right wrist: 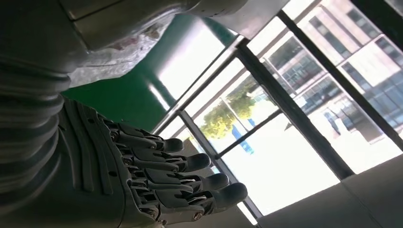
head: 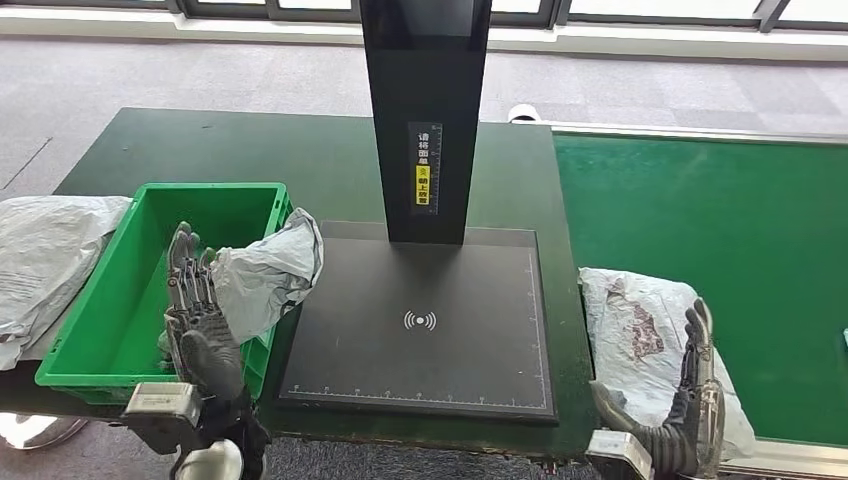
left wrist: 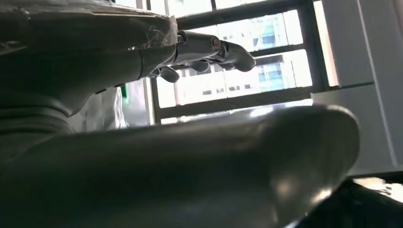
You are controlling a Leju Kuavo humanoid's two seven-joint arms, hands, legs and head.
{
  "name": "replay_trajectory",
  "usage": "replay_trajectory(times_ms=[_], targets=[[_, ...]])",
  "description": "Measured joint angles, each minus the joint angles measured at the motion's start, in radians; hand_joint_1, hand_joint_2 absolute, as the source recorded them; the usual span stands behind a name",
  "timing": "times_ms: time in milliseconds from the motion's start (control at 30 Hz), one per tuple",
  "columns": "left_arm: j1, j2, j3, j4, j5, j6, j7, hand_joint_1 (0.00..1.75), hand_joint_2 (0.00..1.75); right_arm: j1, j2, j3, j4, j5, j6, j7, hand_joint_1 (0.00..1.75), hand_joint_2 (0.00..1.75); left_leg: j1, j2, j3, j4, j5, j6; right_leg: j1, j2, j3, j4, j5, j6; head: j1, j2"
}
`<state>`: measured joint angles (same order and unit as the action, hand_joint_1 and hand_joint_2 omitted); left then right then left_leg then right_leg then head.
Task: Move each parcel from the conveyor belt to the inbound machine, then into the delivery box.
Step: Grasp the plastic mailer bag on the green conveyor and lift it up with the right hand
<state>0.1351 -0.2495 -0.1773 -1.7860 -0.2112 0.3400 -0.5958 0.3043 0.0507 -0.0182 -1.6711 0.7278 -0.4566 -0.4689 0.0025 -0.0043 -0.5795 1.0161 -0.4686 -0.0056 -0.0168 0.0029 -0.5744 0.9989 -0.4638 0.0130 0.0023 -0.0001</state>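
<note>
Both hands held up flat, holding nothing, at the table's near edge.
The left hand, fingers straight and apart, stands over the green delivery box, just beside a grey parcel draped over the box's right rim. The right hand, fingers likewise extended (thumb spread), rises beside a parcel on the conveyor belt. Beyond, the inbound machine has a bare black plate.

Crinkled grey plastic parcel, glossy green plastic bin.
</note>
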Motion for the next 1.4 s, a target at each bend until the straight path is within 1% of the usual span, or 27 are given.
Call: replay_trajectory(times_ms=[100,167,233,367,533,700,900,1033,1267,1400], targets=[[0.039,0.0,-0.056,-0.005,-0.033,-0.046,-0.042,0.0,0.0,-0.054,0.005,-0.06,0.102,0.099,0.02,0.068,0.0,1.75,0.0,0.0,0.0,0.0,0.0,0.0,0.0,0.0,0.0,0.0,0.0,0.0,0.0,0.0],[0.057,0.001,-0.091,-0.004,-0.054,-0.055,-0.055,0.0,0.0,-0.089,0.005,-0.093,0.172,0.131,0.024,0.094,0.0,1.75,0.0,0.0,0.0,0.0,0.0,0.0,0.0,-0.001,0.001,0.0,0.0,0.0,0.0,0.0],[0.069,0.004,-0.109,-0.003,-0.053,-0.061,-0.069,0.0,0.0,-0.119,0.005,-0.12,0.236,0.152,0.031,0.119,0.0,1.75,0.0,0.0,0.0,0.0,0.0,0.0,0.0,-0.001,0.001,0.0,0.0,0.0,0.0,0.0],[0.085,0.009,-0.122,-0.004,-0.052,-0.071,-0.079,0.0,0.0,-0.18,-0.004,-0.162,0.369,0.181,0.059,0.168,0.0,1.75,0.0,0.0,0.001,0.0,0.0,0.0,0.0,-0.001,0.0,0.0,0.0,0.0,0.0,0.0],[0.087,0.01,-0.124,-0.003,-0.046,-0.076,-0.081,0.0,0.0,-0.272,-0.017,-0.191,0.55,0.197,0.073,0.192,0.0,1.75,0.0,0.0,0.001,0.0,0.0,0.0,0.0,0.0,0.0,0.0,0.0,0.0,0.0,0.0],[0.087,0.011,-0.126,-0.002,-0.04,-0.088,-0.087,0.0,0.0,-0.328,-0.024,-0.205,0.67,0.215,0.077,0.228,0.0,1.75,0.0,0.0,0.001,0.0,0.0,0.0,0.0,0.0,0.0,0.0,0.0,0.0,0.0,0.0],[0.087,0.011,-0.127,-0.003,-0.041,-0.097,-0.084,0.0,0.0,-0.348,-0.031,-0.221,0.733,0.229,0.085,0.247,0.0,1.75,0.0,0.0,0.0,0.0,0.0,0.0,0.0,0.0,0.0,0.0,0.0,0.0,0.0,0.0],[0.086,0.011,-0.127,-0.003,-0.041,-0.1,-0.075,0.0,0.0,-0.364,-0.033,-0.225,0.757,0.254,0.109,0.262,0.0,1.75,0.0,0.0,0.0,0.0,0.0,0.0,0.0,0.0,0.0,0.0,0.0,0.0,0.0,0.0],[0.1,0.011,-0.127,-0.027,-0.049,-0.068,-0.072,0.0,0.0,-0.38,-0.047,-0.225,0.775,0.296,0.114,0.301,0.0,1.75,0.0,-0.001,0.0,0.0,0.0,0.0,0.0,-0.001,0.0,0.0,0.0,0.0,0.0,0.0],[0.107,0.011,-0.127,-0.036,-0.053,-0.061,-0.072,0.0,0.0,-0.379,-0.056,-0.226,0.775,0.303,0.115,0.309,0.0,1.75,0.0,-0.001,0.0,0.0,0.0,0.0,0.0,-0.001,0.0,0.0,0.0,0.0,0.0,0.0]])
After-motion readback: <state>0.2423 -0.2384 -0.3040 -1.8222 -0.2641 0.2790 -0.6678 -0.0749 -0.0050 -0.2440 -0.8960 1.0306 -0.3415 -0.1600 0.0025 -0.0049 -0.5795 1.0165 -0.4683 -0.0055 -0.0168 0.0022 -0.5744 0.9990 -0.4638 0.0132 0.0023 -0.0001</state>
